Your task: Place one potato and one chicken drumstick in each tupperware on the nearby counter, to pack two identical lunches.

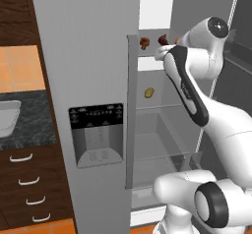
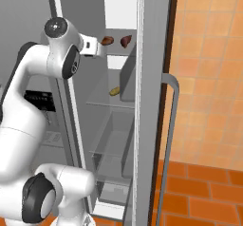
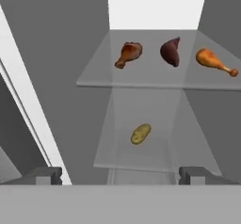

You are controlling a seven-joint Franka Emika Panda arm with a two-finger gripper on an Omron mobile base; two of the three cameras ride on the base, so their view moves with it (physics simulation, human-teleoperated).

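1. Inside the open fridge, I find the food on two glass shelves. On the upper shelf [image 3: 141,79] lie a browned chicken drumstick [image 3: 128,54], a dark reddish-brown tapered vegetable [image 3: 170,52] I cannot name with certainty, and a brighter orange chicken drumstick [image 3: 214,62]. On the lower shelf [image 3: 155,159] one potato [image 3: 140,134] lies alone, well apart from the walls.

2. One tupperware tray is partly in view. In the left base view I see only a strip of the dark stone bench [image 1: 29,125] to the left of the fridge, carrying this pale tray cut off by the frame.

3. I judge the step in hand to be picking an item from the fridge. To do it well, I would settle on one target first. The potato sits near the centre line of the hand view and has clear space all round. I would lower the hand to the lower shelf, straddle the potato across its short axis, and keep the fingers off the glass above.

4. The gripper [image 3: 121,175] is spread wide, its two tips far apart at the bottom of the hand view. It holds nothing and touches nothing, and it hangs at the fridge opening, short of both shelves.
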